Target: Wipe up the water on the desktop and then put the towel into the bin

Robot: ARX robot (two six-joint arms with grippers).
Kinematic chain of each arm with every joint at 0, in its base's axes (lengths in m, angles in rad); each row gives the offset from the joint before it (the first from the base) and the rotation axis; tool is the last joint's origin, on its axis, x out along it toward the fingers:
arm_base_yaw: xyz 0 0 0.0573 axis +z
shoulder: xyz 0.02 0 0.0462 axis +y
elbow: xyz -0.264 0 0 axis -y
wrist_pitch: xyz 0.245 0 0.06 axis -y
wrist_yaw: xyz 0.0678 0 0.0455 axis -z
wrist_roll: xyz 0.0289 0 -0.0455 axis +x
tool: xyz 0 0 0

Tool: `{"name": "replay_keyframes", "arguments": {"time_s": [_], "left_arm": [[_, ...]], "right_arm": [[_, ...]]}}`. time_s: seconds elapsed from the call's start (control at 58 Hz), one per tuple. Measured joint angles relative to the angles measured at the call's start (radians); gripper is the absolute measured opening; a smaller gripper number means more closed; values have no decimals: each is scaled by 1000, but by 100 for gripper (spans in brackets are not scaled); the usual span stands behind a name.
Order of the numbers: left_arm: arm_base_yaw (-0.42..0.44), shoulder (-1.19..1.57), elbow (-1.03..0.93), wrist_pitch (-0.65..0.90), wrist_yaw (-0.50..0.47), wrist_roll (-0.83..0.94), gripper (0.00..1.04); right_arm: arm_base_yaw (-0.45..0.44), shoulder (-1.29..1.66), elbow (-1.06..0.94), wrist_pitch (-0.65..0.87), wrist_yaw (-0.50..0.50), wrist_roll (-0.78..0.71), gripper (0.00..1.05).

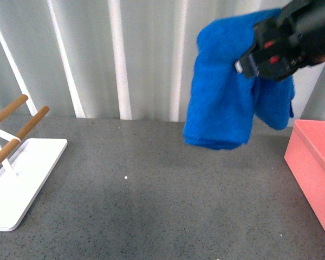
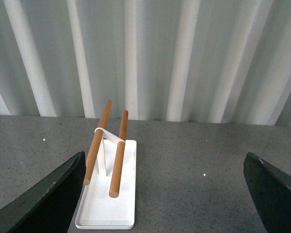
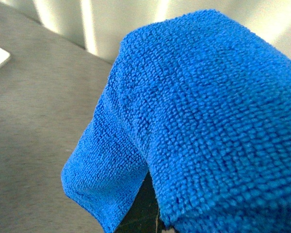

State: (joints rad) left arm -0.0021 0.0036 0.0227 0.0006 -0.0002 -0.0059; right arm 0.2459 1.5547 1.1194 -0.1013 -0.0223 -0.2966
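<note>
Finding: the right gripper (image 1: 254,62) is clamped on the towel (image 1: 222,103), which hangs in folds at 1 o'clock in the front view, clear above the desktop (image 1: 151,206). The bin (image 1: 314,157) sits at 3 o'clock, just beside the drape. I see no pooled water on the desktop.

The left gripper (image 2: 163,160) is spread wide and empty, facing the rack (image 2: 106,208) at 9 o'clock.

Assessment: the carry to the bin is in hand. I would hold height, since the lowest fold hangs well below the jaws, travel toward 3 o'clock until the whole drape is past the bin's rim, then lower and release.
</note>
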Motion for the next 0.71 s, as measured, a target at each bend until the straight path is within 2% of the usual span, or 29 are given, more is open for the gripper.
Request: {"name": "replay_keyframes", "arguments": {"time_s": [0.052,0.121,0.155,0.207,0.328,0.708], "left_arm": [[0,0,0,0,0,0,98],[0,0,0,0,0,0,98],[0,0,0,0,0,0,98],[0,0,0,0,0,0,98],[0,0,0,0,0,0,98],[0,0,0,0,0,0,98]], "right_arm": [[-20,-11,3,-17,98,13,4],[-85,-8,29,-128,252,74,4],[-128,0,44,-202,290,113,4],[-188,10,55,-290,296,147,4],[-269,24,56,-390,294,167,4],[-373,45,38,-385,272,159,4]]}}
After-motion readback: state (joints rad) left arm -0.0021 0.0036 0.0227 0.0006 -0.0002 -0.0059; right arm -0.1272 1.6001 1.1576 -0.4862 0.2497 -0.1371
